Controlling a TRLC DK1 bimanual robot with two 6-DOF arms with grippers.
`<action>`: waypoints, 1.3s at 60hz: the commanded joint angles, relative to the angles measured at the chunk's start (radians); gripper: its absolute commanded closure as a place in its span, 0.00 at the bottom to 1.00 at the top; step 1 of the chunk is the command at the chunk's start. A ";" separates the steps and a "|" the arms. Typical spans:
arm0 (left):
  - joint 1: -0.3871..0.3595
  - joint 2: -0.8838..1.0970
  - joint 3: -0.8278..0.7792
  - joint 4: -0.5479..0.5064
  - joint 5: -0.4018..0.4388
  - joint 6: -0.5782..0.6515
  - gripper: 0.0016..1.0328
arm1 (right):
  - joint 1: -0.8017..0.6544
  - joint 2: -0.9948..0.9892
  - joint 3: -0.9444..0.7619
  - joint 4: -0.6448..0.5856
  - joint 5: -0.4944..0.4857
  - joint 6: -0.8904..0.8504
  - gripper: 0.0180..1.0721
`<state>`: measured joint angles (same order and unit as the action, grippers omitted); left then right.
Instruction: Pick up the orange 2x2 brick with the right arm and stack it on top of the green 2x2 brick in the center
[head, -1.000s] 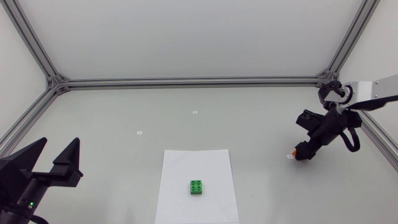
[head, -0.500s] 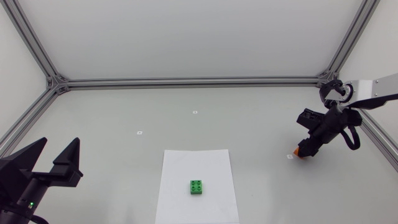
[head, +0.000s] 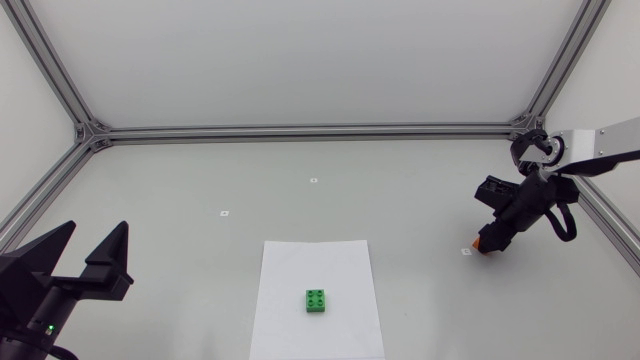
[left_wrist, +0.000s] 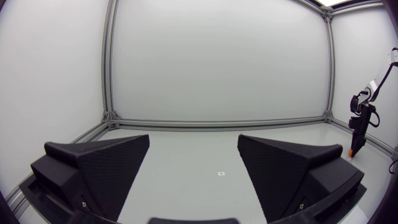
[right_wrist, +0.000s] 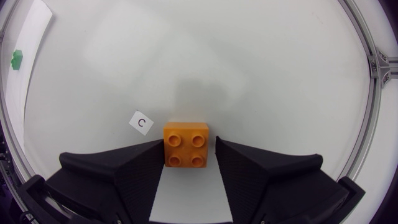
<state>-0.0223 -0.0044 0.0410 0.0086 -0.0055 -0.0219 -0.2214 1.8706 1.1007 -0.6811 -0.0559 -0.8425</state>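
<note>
Head view: the right claw (head: 486, 244) is low over the right side of the worktop (head: 400, 215), with the orange 2x2 brick (head: 479, 247) at its tip. The green 2x2 brick (head: 317, 300) sits on a white paper sheet (head: 300, 265) in the centre, well apart from it. The left claw (head: 92, 232) rests at the near left corner, spread wide.

Left wrist view: its fingers (left_wrist: 106, 162) stand wide with nothing between them.

Right wrist view: the orange brick (right_wrist: 186, 144) is between the two fingers (right_wrist: 134, 165), studs up, and a gap still shows beside the right-hand one, so I judge it is not gripped yet. A small label (right_wrist: 141, 122) lies just beside it.

The step in hand is the pick-up. Next, I think, the brick needs a closed grip, a straight lift, then a carry to the green brick, with the studs aligned before it is pressed down.
</note>
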 joint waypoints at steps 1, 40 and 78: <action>0.002 -0.008 -0.041 -0.015 0.004 0.013 0.04 | 0.007 0.012 -0.005 -0.014 -0.002 -0.027 0.53; 0.002 -0.008 -0.041 -0.013 0.004 0.013 0.04 | 0.044 -0.119 -0.053 -0.081 -0.021 -0.052 0.91; 0.002 -0.008 -0.041 -0.015 0.004 0.013 0.04 | 0.504 -0.580 -0.381 -0.138 0.027 -0.130 0.94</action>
<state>-0.0227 -0.0044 0.0410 0.0086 -0.0059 -0.0219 0.2192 1.3205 0.7578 -0.7975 -0.0399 -0.9657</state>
